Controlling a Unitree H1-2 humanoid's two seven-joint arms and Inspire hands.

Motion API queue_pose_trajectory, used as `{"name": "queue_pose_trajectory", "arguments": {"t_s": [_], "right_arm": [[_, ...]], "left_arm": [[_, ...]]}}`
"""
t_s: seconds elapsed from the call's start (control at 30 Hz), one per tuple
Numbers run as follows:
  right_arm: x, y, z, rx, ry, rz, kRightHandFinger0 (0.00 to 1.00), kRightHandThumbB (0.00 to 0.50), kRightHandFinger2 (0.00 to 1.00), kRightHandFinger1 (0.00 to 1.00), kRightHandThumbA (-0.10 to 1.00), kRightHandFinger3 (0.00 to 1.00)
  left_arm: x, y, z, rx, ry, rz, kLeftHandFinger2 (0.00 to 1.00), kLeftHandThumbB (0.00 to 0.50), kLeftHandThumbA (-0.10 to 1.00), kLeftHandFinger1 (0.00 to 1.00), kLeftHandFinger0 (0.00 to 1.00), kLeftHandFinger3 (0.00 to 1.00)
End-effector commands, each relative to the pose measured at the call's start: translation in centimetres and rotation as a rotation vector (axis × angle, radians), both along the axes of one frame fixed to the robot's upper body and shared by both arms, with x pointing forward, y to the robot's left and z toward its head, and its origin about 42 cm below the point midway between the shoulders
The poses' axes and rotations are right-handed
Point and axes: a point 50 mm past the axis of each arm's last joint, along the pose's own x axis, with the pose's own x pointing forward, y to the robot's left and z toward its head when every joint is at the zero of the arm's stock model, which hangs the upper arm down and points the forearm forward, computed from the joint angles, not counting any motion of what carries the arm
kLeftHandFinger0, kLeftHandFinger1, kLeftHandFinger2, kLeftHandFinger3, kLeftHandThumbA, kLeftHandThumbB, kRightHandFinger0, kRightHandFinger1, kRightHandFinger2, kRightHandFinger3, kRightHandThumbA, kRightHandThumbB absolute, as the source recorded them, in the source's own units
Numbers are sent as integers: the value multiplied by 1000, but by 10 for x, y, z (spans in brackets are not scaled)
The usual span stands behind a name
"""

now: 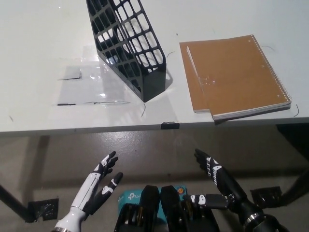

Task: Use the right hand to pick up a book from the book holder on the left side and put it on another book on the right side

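Two brown-covered spiral books [235, 75] lie stacked on the right side of the white table [38, 48], the upper one slightly offset over the lower. The black mesh book holder [128, 43] stands to their left and looks empty. My black right hand [215, 174] hangs in front of the table's front edge, open, fingers spread, holding nothing. My white left hand [99, 181] hangs at the lower left, also open and in front of the table.
A patch of clear tape or film [91, 84] shines on the table left of the holder. A small black clip [169, 125] sits on the table's front edge. Table legs [14, 205] and the floor show below.
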Motion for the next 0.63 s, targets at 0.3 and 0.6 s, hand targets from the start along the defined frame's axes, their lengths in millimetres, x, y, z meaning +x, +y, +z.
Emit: {"name": "queue_pose_trajectory", "arguments": {"t_s": [0.3,0.6], "right_arm": [[22,-2,24,-21,-103,27,1000,308,1000,1000,1000,1000],[28,0,29,-43,-109,48,1000,302,1000,1000,1000,1000]], "left_arm": [[7,-4,9,-21,-57,5,1000,187,859,1000,1000,1000],[5,-4,6,-30,-44,23,1000,202,858,1000,1000,1000]]}}
